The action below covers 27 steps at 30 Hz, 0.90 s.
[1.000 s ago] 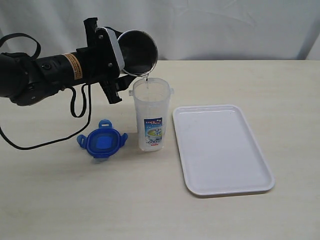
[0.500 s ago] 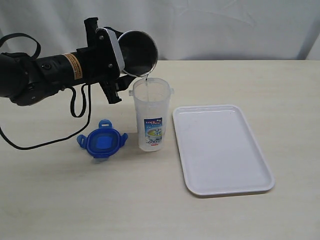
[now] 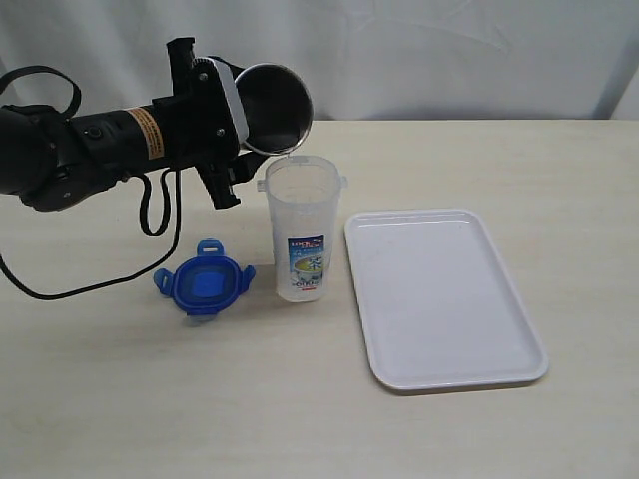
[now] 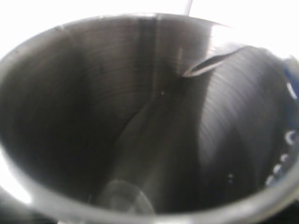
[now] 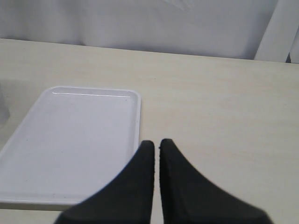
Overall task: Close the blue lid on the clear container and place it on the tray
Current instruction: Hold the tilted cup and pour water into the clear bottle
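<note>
Left arm reaches in from the left side of the exterior view. The left end effector (image 3: 236, 104) is clamped on a steel cup (image 3: 276, 107), fingers either side of the cup wall. The cup is tipped over nearly on its side, with its mouth facing the camera and its lower lip just above the open top of the clear container (image 3: 302, 228). Something thin may be dripping off the lip into the container, too faint to be sure.

The left wrist view is filled by the cup's inside (image 4: 140, 116): brushed metal, a few droplets near one edge, nothing else readable.

The clear container stands upright on the table (image 3: 499, 160), uncapped, with its blue-and-white label facing the camera. It sits just beside the tray's left long edge, not on it.

The blue lid (image 3: 204, 284) lies flat on the table to the left of the container, near it but apart, with its snap flaps splayed out.

The tray (image 3: 439, 299) is flat on the table to the right of the container, long side running away from the camera, nothing in it. The same tray (image 5: 70, 140) shows in the right wrist view.

The right end effector (image 5: 156, 143) has its black fingers pressed together, holding nothing, over bare table next to the tray's edge. It is not seen in the exterior view.

A black cable (image 3: 150, 212) hangs off the left arm and loops onto the table. A white cloth backdrop (image 3: 449, 50) hangs behind.
</note>
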Tool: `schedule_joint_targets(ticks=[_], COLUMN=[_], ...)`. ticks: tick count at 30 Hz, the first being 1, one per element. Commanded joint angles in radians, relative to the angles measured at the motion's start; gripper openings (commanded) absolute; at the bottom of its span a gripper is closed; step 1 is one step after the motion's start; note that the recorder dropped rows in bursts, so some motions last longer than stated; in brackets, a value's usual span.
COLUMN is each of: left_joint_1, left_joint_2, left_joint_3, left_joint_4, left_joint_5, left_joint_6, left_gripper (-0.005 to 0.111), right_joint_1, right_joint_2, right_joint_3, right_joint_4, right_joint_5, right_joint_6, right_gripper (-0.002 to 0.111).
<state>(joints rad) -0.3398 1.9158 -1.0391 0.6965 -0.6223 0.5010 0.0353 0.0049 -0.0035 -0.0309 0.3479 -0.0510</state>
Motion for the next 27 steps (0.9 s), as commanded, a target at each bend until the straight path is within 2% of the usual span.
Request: schedule_joint_targets(ticks=[1, 14, 27], left_joint_1=[-0.005, -0.005, -0.005], left_joint_2=[-0.023, -0.023, -0.023], left_joint_3=[-0.012, -0.012, -0.012], left_joint_4=[-0.026, -0.026, -0.027], left_joint_5=[-0.043, -0.041, -0.040], left_joint_6=[0.006, 0.075, 0.028], left_gripper=[0.000, 0.000, 0.000], right_joint_1=[0.003, 0.003, 0.003], right_joint_2=[-0.005, -0.005, -0.005], right_joint_3=[0.003, 0.003, 0.003], right_joint_4=[0.000, 0.000, 0.000], right_joint_5=[-0.003, -0.003, -0.003], right_joint_6=[-0.003, -0.003, -0.003], right_gripper=[0.005, 0.005, 0.005])
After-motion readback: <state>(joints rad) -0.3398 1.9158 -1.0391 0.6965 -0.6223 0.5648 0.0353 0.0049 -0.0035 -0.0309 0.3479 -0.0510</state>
